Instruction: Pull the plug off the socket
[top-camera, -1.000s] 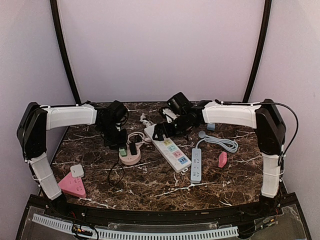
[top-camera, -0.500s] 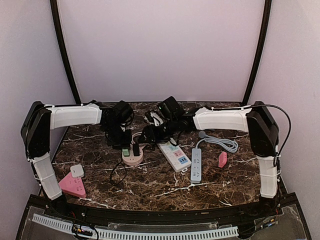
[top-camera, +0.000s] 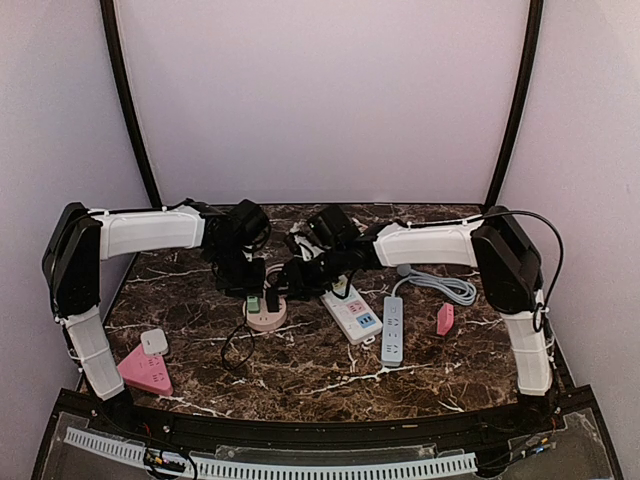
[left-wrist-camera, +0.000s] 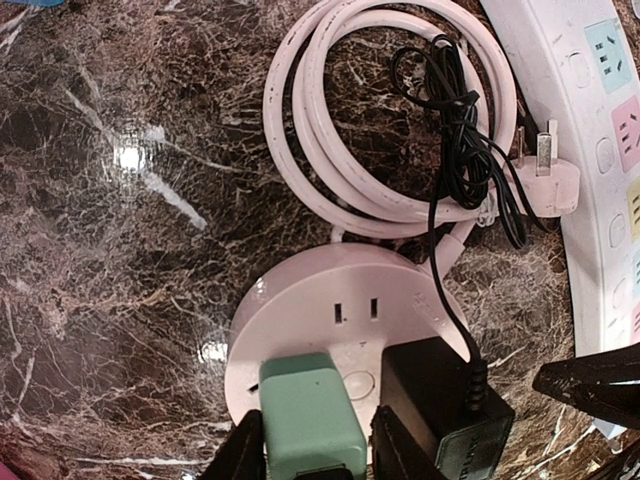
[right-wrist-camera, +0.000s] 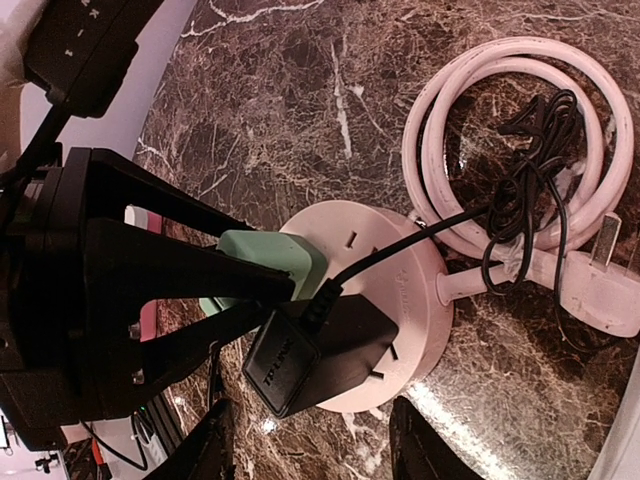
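A round pink socket (top-camera: 265, 317) lies on the marble table, with a green plug (top-camera: 253, 302) and a black adapter (top-camera: 271, 298) standing in it. My left gripper (top-camera: 250, 288) reaches down over the green plug (left-wrist-camera: 310, 410), one finger on each side, and is not yet shut on it. The socket (left-wrist-camera: 340, 290) and black adapter (left-wrist-camera: 440, 400) show beside it. My right gripper (right-wrist-camera: 315, 445) is open and hangs just above the black adapter (right-wrist-camera: 320, 350), its fingers spread wider than the adapter. The green plug (right-wrist-camera: 275, 255) and socket (right-wrist-camera: 400, 270) lie beyond it.
The socket's coiled pink cable (left-wrist-camera: 390, 110) and a tangled black cord (left-wrist-camera: 460, 130) lie behind it. A white power strip (top-camera: 350, 305), a grey strip (top-camera: 392, 330) and a small pink piece (top-camera: 445, 318) lie to the right. A pink triangular socket (top-camera: 145, 372) is front left.
My right gripper has swung left from over the white power strip to the round socket. My left gripper has shifted slightly right and is still over the green plug.
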